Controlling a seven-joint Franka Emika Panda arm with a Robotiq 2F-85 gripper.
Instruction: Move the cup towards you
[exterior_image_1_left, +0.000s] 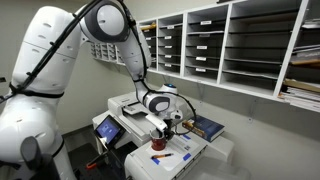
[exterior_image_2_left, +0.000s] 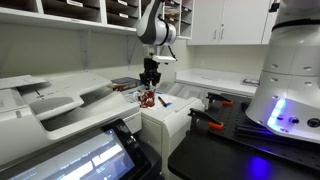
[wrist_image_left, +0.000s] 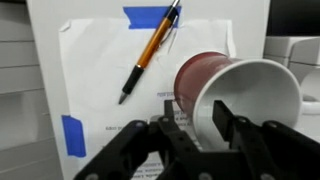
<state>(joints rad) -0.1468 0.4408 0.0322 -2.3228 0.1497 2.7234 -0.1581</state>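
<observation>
The cup (wrist_image_left: 215, 85) is dark red with a pale white rim and inside. It stands on a white sheet on the white machine top, and shows under the gripper in both exterior views (exterior_image_1_left: 158, 144) (exterior_image_2_left: 148, 98). My gripper (wrist_image_left: 200, 118) is right over it, with one finger outside the red wall and the other inside the cup mouth. A gap still shows between the inner finger and the wall, so the jaws look open astride the rim. The gripper also shows in both exterior views (exterior_image_1_left: 165, 125) (exterior_image_2_left: 150, 85).
An orange and black pen (wrist_image_left: 150, 50) lies on the paper (wrist_image_left: 100, 90), which has blue tape at its edges, just beyond the cup. A dark blue book (exterior_image_1_left: 207, 127) lies on the counter nearby. Wall shelves (exterior_image_1_left: 240, 45) hang above. A printer touchscreen (exterior_image_1_left: 108, 128) sits beside the work surface.
</observation>
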